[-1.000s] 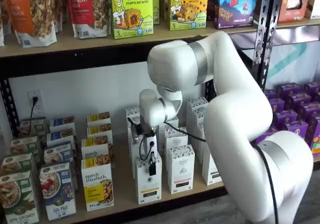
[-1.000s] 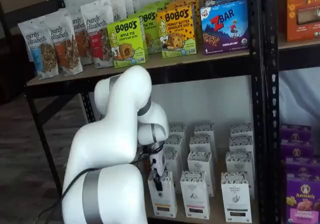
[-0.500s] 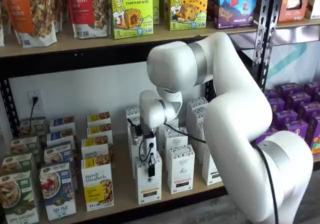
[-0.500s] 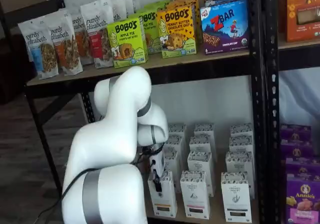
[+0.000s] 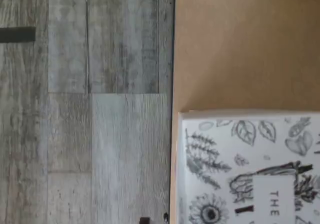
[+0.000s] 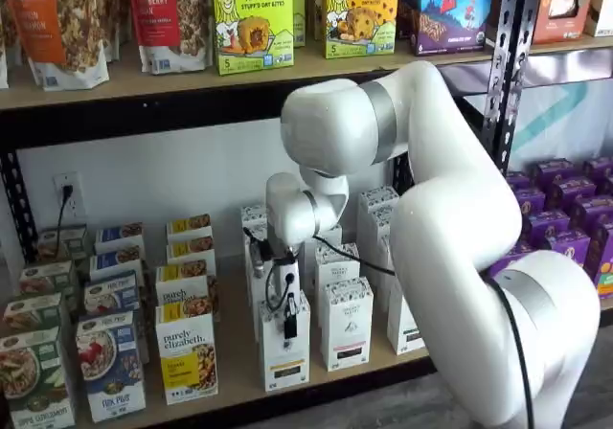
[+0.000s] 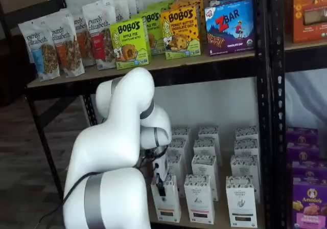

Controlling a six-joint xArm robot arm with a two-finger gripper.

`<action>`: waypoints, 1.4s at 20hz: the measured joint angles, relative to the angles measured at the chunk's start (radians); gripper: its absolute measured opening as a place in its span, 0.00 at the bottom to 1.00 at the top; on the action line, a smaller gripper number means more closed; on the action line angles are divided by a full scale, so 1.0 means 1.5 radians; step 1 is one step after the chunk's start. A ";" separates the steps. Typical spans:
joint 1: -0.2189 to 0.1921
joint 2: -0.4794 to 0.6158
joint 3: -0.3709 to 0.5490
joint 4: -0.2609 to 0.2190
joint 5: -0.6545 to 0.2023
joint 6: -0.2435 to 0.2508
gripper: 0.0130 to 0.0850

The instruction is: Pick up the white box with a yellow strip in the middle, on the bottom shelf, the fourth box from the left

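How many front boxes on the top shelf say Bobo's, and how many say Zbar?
Bobo's: 2, the green Bobo's and the yellow Bobo's
Zbar box: 1
Total: 3

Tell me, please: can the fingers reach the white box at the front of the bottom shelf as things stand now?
Probably yes. In both shelf views the gripper hangs right at the white box, its black fingers over the box's top front. Nothing stands between them, and the neighbouring carton stands apart. Whether the fingers are open cannot be told.
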 joint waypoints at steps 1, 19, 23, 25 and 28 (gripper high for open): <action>0.000 0.000 0.000 0.001 0.000 -0.001 0.83; 0.000 -0.009 0.016 0.003 -0.009 -0.003 0.56; -0.002 -0.014 0.022 0.011 -0.012 -0.011 0.50; -0.003 -0.016 0.025 0.014 -0.011 -0.015 0.44; -0.004 -0.022 0.031 0.012 -0.011 -0.014 0.44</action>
